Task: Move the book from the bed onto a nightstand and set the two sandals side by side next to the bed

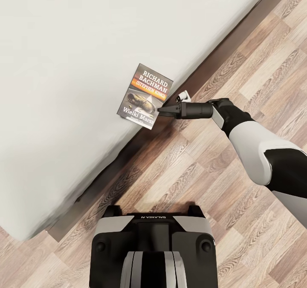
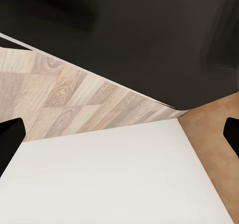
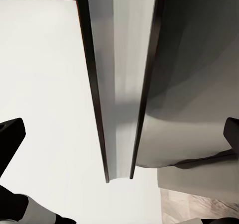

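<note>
Presently, item one: the book [image 1: 145, 96], a thick hardback with an orange band and white lettering, lies flat on the bed [image 1: 64, 87], close to the mattress edge nearest the robot. By these pictures it is not yet lifted, and no nightstand is in sight, so the transfer remains to be done.

Item two: the sandals, nothing to record; their placing beside the bed is judged still outstanding.

Item three: the right gripper [image 1: 163, 109], at the book's near corner, roughly level with the mattress edge. The right arm [image 1: 247, 139] reaches in from the right over the wooden floor [image 1: 238, 70], forearm near horizontal, wrist pointed towards the bed. In the right wrist view the book [image 3: 122, 84] stands edge-on between the dark fingers [image 3: 10, 134], which are spread well apart at the frame's sides. Fingers: wide, holding nothing.

Item four: the left gripper [image 2: 119, 134]. Its fingers are likewise parted and bare, over a pale surface with floor beyond.
</note>
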### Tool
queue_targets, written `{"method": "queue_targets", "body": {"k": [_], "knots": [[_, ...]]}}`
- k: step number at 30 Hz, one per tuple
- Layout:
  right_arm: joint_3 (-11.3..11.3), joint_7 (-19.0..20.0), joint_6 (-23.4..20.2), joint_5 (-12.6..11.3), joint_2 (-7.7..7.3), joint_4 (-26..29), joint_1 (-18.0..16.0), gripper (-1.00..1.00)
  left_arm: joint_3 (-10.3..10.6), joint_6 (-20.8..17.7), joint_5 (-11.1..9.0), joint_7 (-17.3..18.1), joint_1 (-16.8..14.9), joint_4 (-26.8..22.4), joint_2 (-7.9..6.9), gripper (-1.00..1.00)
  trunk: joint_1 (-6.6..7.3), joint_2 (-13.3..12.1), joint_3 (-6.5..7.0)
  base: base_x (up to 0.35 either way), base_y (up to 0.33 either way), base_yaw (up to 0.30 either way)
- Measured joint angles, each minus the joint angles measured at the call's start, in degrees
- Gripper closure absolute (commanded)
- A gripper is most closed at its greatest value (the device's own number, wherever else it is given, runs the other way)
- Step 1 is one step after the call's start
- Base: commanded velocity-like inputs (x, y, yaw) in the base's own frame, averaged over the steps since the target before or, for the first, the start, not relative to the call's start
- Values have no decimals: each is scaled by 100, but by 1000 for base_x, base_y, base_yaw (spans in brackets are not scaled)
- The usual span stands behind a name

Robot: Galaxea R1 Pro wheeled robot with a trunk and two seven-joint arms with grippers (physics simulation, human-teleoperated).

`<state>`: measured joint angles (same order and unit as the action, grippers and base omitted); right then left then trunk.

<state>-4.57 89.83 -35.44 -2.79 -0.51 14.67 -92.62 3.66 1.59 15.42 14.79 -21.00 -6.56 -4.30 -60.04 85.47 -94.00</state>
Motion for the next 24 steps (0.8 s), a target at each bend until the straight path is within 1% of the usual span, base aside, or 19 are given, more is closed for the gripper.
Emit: {"method": "queue_targets", "body": {"k": [6,14,24], "knots": [[0,0,0,0,2,6,0,-100,2,-1,-3,0,0,0,1,-100,0,0,0,0,0,0],[-9,2,-6,0,52,16,0,-100,2,0,3,0,0,0,2,-100,0,0,0,0,0,0],[-11,2,-7,1,74,20,0,-100,2,0,-1,0,0,0,2,-100,0,0,0,0,0,0]]}}
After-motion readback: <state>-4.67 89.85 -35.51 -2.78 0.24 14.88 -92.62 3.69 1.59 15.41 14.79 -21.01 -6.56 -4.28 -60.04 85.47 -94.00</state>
